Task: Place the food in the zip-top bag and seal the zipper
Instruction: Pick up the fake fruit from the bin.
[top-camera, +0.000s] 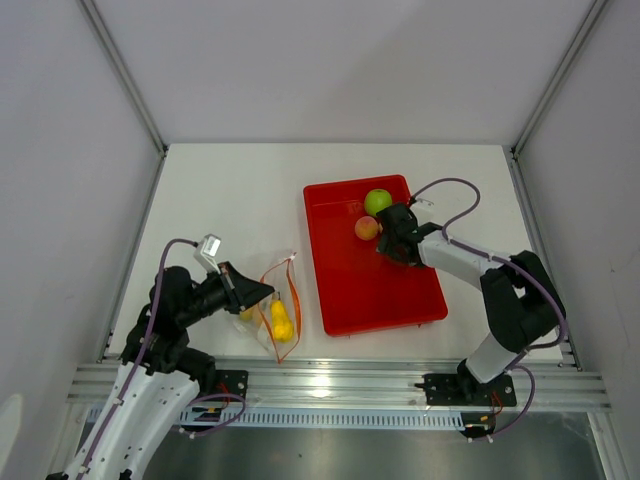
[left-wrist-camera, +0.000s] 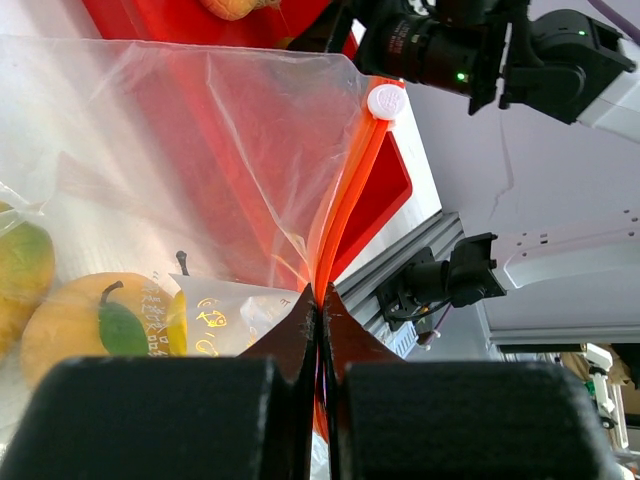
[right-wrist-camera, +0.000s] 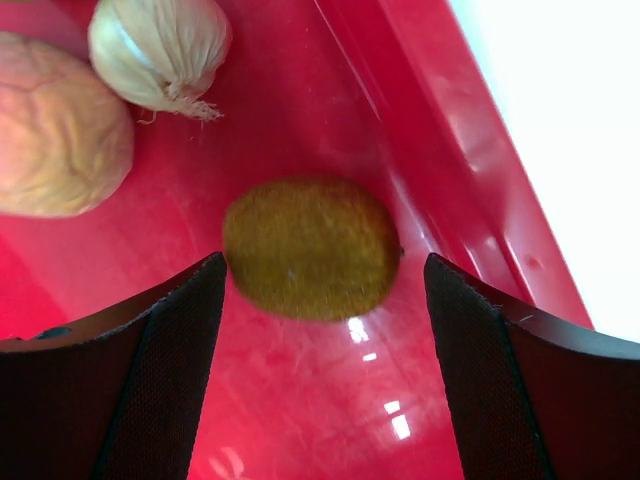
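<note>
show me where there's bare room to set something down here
Bare: the red rectangular plastic tray's near half; the white table beyond the clear plastic bag. Crowded: the tray's far end, with green toy apple, peach and right gripper.

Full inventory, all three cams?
tray: one, red, right of centre
green apple: one, green, tray's far end
peach: one, orange-pink, tray, beside apple
kiwi-like piece: one, brown, tray, by side wall
garlic-like piece: one, off-white, tray
walnut-like piece: one, tan, tray
zip-top bag: one, clear, left of tray
zipper: one, orange-red, bag's mouth
pear-like piece: one, yellow, in bag
orange: one, orange, in bag
mango: one, yellow-green, in bag
left gripper: one, black, shut on zipper
right gripper: one, black, open over tray
</note>
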